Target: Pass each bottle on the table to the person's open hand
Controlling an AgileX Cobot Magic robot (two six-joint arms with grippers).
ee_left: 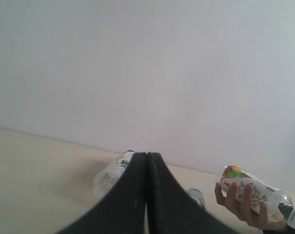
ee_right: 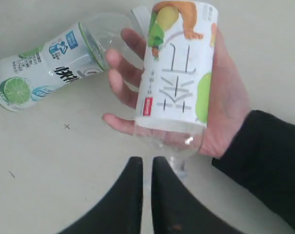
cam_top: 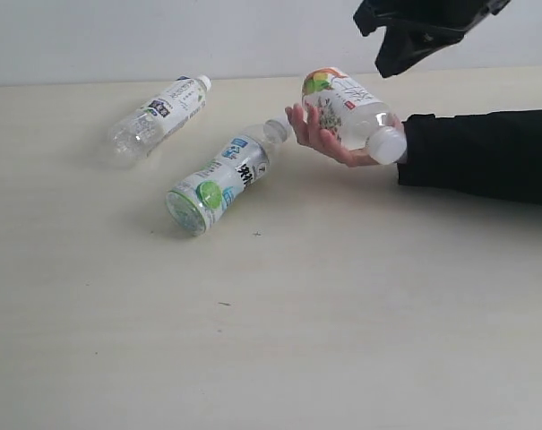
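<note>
A fruit-picture bottle (cam_top: 347, 107) (ee_right: 179, 73) lies across the person's open hand (cam_top: 320, 139) (ee_right: 225, 112), white cap toward the black sleeve. My right gripper (cam_top: 391, 63) (ee_right: 147, 160) hangs just above it, shut and holding nothing. On the table (cam_top: 342, 313), a lime-label bottle (cam_top: 219, 179) (ee_right: 45, 68) lies on its side, its neck near the fingertips. A third white-capped bottle (cam_top: 159, 116) (ee_left: 110, 175) lies at the back left. My left gripper (ee_left: 147, 155) is shut and empty, out of the exterior view. No black-capped bottle shows.
The person's forearm in a black sleeve (cam_top: 486, 157) reaches in from the right edge, over the table. A pale wall (cam_top: 163, 36) stands behind the table's far edge. A few dark specks (cam_top: 224, 304) dot the tabletop in front.
</note>
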